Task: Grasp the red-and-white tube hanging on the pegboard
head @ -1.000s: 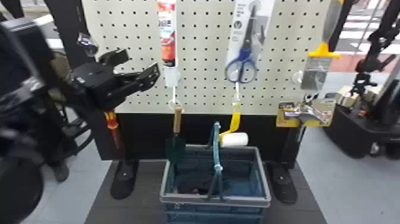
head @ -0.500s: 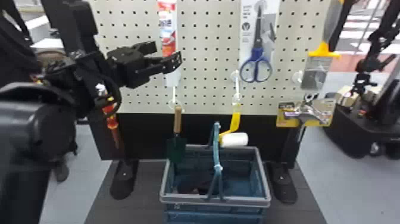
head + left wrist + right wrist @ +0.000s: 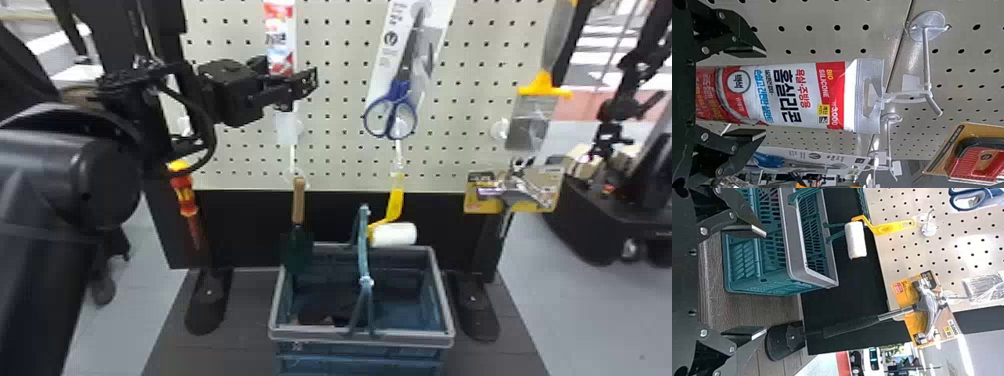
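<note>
The red-and-white tube (image 3: 280,37) hangs cap down from a hook on the pegboard (image 3: 465,60), upper left of centre. My left gripper (image 3: 296,86) is at the tube's lower half, open. In the left wrist view the tube (image 3: 789,96) lies between the two fingers (image 3: 744,43), with a small gap on each side, and its flat end hangs on a clear hook (image 3: 926,92). My left gripper (image 3: 750,92) holds nothing. My right gripper (image 3: 754,282) is open and empty, low beside the basket (image 3: 805,262).
Also on the board hang blue scissors (image 3: 392,107), a wooden-handled trowel (image 3: 298,230), a yellow paint roller (image 3: 392,232), a red-yellow screwdriver (image 3: 185,200), a hammer (image 3: 515,187) and a yellow-topped scraper (image 3: 537,110). A teal basket (image 3: 360,336) stands on the dark base below.
My left gripper has moved up and to the right, from left of the tube to around its lower half. The tube now lies between the fingers.
</note>
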{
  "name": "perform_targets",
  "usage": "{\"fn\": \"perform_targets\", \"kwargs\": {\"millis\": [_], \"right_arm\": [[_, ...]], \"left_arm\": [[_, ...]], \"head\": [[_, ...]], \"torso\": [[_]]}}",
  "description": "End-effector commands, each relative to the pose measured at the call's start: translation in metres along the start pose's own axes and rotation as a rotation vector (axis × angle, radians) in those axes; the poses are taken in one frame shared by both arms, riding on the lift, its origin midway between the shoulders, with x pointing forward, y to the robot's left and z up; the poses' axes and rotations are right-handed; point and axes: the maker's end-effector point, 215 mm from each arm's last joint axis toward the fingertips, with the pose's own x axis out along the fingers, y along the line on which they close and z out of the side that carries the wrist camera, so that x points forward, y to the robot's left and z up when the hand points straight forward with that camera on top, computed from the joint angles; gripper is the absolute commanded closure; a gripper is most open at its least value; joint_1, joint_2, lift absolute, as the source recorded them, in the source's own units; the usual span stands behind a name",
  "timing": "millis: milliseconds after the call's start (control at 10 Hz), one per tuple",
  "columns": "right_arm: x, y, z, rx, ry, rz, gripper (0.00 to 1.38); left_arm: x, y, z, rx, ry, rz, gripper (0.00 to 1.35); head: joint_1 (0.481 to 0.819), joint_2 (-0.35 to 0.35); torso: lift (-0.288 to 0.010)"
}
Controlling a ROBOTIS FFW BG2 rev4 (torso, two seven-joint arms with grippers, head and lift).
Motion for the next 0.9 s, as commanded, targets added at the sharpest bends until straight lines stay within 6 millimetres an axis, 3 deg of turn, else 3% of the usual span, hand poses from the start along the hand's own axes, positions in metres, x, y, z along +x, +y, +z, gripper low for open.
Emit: {"fn": "perform_targets", "kwargs": {"millis": [0,400,800], "right_arm": [[0.0004,-0.0001,0.0004,-0.001,-0.001,0.001,0.51],[0.0003,-0.0003,0.0004,-0.002,-0.001,0.001,0.52],[0.0000,-0.0007,-0.0008,-0.003,0.002,0.002,0.52]], "left_arm": [[-0.0001,0.0023,-0.0027,0.010,0.012,0.006,1.09],[-0.0013,0.0028,0.0025,0.039,-0.020,0.012,1.22],[-0.0017,0.0011,-0.0013,0.026,-0.021,0.009,1.22]], "head": [[0.549,0.000],[0.549,0.000],[0.549,0.000]], "torso": [[-0.100],[-0.100],[-0.100]]}}
